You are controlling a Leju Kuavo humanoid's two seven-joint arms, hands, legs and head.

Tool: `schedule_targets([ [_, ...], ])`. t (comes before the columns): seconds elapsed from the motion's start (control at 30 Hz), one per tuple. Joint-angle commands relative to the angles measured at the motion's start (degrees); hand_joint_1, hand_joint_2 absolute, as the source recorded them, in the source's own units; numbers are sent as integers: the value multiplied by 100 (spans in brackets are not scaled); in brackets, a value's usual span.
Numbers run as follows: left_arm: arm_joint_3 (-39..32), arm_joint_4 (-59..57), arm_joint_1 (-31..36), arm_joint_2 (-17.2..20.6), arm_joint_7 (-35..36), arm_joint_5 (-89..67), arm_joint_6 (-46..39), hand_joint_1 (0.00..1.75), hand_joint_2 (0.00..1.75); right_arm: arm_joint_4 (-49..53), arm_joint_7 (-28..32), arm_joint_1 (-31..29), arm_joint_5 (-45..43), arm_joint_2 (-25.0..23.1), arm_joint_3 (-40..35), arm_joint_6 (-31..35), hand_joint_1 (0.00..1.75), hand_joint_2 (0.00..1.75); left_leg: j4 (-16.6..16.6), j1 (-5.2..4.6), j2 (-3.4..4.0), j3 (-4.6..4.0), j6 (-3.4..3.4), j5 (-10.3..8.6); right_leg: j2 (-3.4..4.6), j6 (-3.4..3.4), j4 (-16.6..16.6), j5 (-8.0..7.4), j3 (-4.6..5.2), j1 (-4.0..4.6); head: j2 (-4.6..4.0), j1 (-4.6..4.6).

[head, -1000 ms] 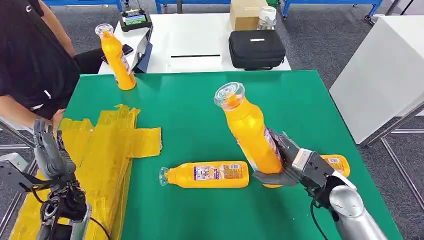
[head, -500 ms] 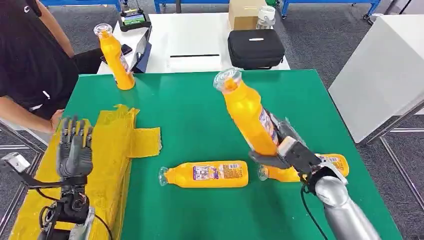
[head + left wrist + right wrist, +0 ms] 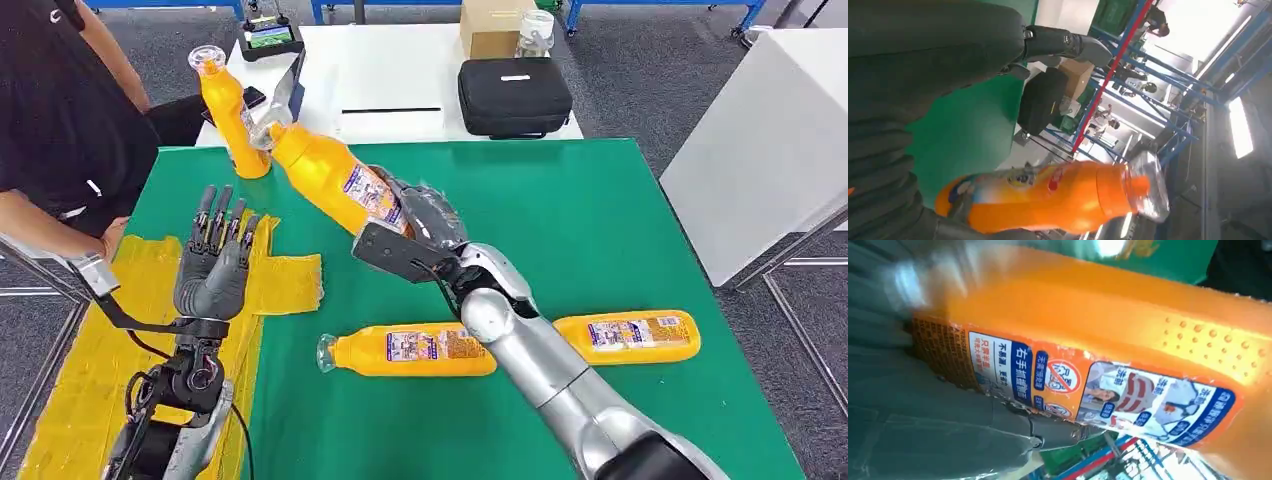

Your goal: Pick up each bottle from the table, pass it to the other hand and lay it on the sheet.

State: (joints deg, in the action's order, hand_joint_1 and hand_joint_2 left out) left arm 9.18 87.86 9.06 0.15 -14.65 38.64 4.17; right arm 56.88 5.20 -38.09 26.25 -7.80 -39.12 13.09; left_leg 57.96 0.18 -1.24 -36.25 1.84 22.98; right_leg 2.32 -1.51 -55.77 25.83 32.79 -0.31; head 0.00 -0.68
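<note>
My right hand (image 3: 420, 228) grips an orange bottle (image 3: 325, 178) by its base and holds it above the green table (image 3: 600, 220), tilted with its clear cap toward the far left. The same bottle (image 3: 1048, 197) shows in the left wrist view and its label (image 3: 1098, 385) close up in the right wrist view. My left hand (image 3: 212, 265) is raised over the yellow sheet (image 3: 160, 330), palm up, fingers spread, holding nothing, a short way from the bottle. Two more orange bottles lie on the table: one (image 3: 410, 350) at the centre front, one (image 3: 628, 336) at the right. A third (image 3: 228, 110) stands at the far left corner.
A person in black (image 3: 60, 110) sits at the table's left. Behind the green table stands a white table (image 3: 400, 75) with a black case (image 3: 513, 97), a cardboard box (image 3: 492, 28) and a tablet. Another white table (image 3: 770, 150) stands at the right.
My right hand has swung the held bottle up and leftward across the table, tipping its cap to the left. My left hand has risen from the sheet's edge, fingers spread, toward the bottle.
</note>
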Motion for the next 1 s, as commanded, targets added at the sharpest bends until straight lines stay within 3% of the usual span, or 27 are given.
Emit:
schedule_targets([
  [0.03,151,-361,256,18,30,33,-10,0,175,-1227,102,-601,-103,-264,-343,11,175,175,-1,-4,6,4,-3,2,-12,0,2,1,-6,-3,0,4],
  [0.37,37,-629,464,-73,26,74,-43,0,175,-1144,-16,-567,207,-594,-735,10,175,175,-1,-13,5,6,-8,4,-15,3,0,4,-6,-12,0,2],
  [1.0,21,-630,481,-184,43,78,-20,0,175,-1011,-255,-469,480,-694,-1054,-174,175,175,-2,-9,5,9,-8,6,-19,3,3,5,-10,-9,0,2],
])
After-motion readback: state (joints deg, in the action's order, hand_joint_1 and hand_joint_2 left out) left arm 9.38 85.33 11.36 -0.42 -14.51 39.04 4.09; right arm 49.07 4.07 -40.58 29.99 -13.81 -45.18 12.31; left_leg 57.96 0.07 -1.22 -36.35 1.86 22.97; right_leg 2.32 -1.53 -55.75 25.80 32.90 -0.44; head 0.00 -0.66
